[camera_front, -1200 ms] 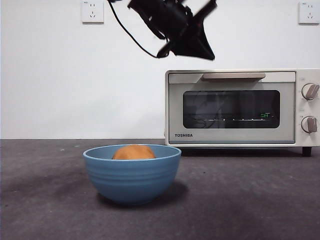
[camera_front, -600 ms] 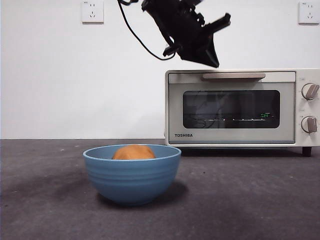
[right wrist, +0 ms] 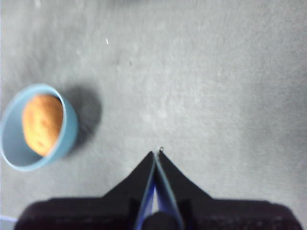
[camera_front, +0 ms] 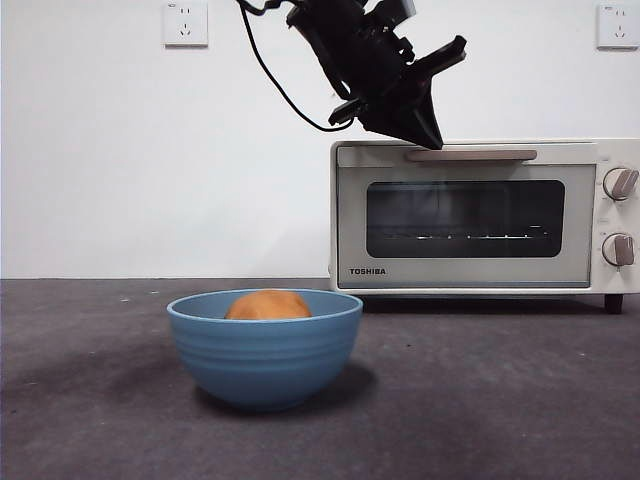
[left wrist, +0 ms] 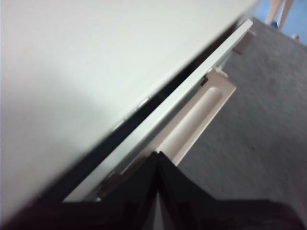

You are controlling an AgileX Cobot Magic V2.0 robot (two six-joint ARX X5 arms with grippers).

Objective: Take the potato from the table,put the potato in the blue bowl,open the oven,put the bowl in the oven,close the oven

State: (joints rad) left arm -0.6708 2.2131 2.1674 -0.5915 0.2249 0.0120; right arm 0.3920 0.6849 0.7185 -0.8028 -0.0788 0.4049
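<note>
Over the oven (camera_front: 480, 215), the left gripper (camera_front: 432, 142) is hanging tip-down, its point sitting right at the near end of the beige bar handle (camera_front: 472, 154) along the door's upper edge. Its jaws are pressed together with nothing between them; the left wrist view shows them meeting in a single dark wedge (left wrist: 158, 155) just beside the handle (left wrist: 196, 122), with the door's top edge (left wrist: 182, 103) running past and a dark slit showing between that edge and the cream body. From the front the door is looking slightly open at its top, the dark window facing out and two knobs (camera_front: 620, 215) sitting at its right end.

Nearer the camera, the blue bowl (camera_front: 264, 345) is standing upright on the counter (camera_front: 500, 400), well apart from the oven. The potato (camera_front: 268, 304) is lying inside it, its orange-brown top just rising above the rim.

High above the counter, the right gripper (right wrist: 156, 155) is waiting, its jaws likewise closed and empty. Its wrist view is looking down on the bowl (right wrist: 67, 129) with the potato (right wrist: 42, 122) filling most of the mouth, off to one side and clear of the jaws.
</note>
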